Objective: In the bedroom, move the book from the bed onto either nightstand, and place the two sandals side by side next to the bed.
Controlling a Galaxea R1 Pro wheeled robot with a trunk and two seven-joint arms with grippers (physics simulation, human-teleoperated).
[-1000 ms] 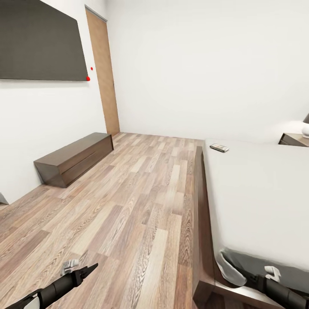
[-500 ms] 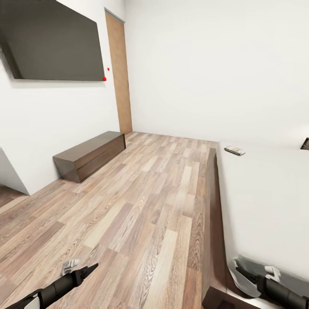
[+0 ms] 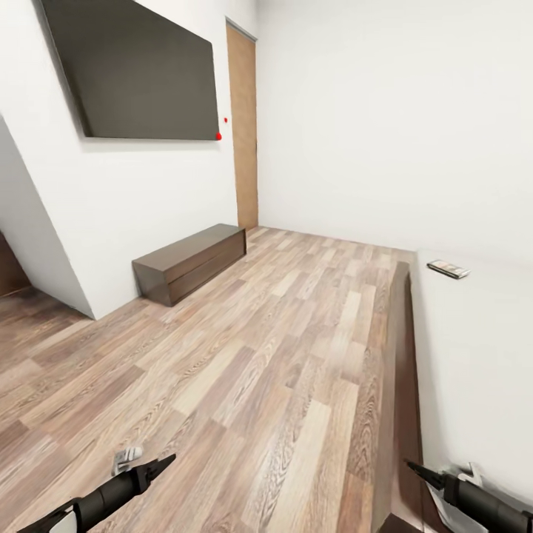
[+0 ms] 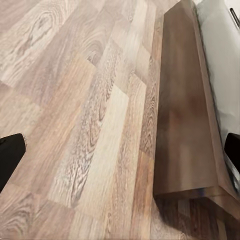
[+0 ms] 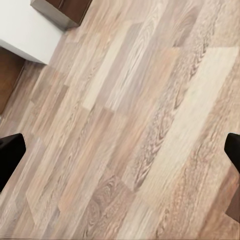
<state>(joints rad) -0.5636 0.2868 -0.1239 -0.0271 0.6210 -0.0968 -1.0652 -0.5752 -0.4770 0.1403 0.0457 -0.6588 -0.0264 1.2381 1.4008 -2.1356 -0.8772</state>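
Since the earlier pictures the whole head view has swung leftward: bench, door and wall screen sit further right in the picture, the nightstand corner has gone out of frame, and more of the left wall's corner shows. That is the camera turning, not the furniture shifting. Both arms hold the same low placing in the head view.

Item 1, left gripper (image 3: 157,464): dark fingers pointing ahead over the wood-plank floor (image 3: 259,355). In its wrist view the two fingertips (image 4: 10,155) stand at opposite edges of the picture, spread wide, nothing between them but floor and the bed's dark brown frame (image 4: 182,115).

Item 2, right gripper (image 3: 418,471): dark fingers pointing ahead, beside the near corner of the bed (image 3: 481,340). In its wrist view the fingertips (image 5: 10,152) likewise stand wide apart, holding nothing, bare planks between them.

Item 3, book (image 3: 448,269): small, thin, pale-covered; lies flat on the pale mattress near the bed's far left corner, well ahead of the right fingers and far from the left ones.

Item 4, long low dark brown bench (image 3: 191,262): against the left wall, well ahead of the left fingers.

Item 5, large dark screen (image 3: 137,70): mounted on the wall above the bench.

Item 6, brown door (image 3: 243,126): in the far corner, beyond the bench.
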